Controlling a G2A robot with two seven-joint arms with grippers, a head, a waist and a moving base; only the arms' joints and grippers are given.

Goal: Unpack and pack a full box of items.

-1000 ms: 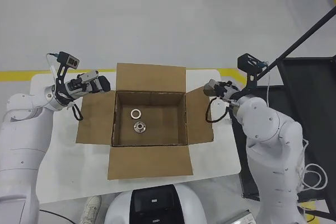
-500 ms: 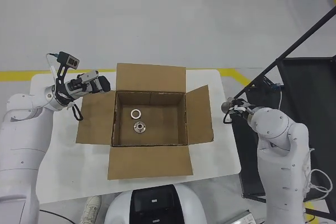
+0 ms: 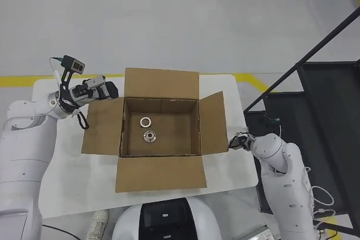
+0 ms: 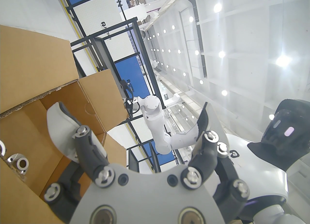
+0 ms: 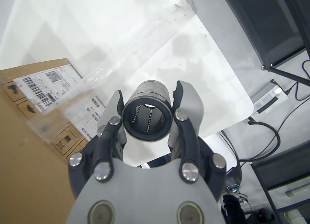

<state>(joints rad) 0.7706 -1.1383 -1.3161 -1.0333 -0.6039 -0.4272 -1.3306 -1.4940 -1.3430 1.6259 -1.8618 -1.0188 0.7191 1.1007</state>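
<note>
Your right gripper clamps a dark metal cylindrical bearing, ball rows lining its bore; your left gripper gapes empty.

White tabletop with rounded corners stands on a pale grey floor crossed by a yellow line; black metal rack with dark shelves just beside its right edge; silver power unit with black cables on the floor near a rack leg.
</note>
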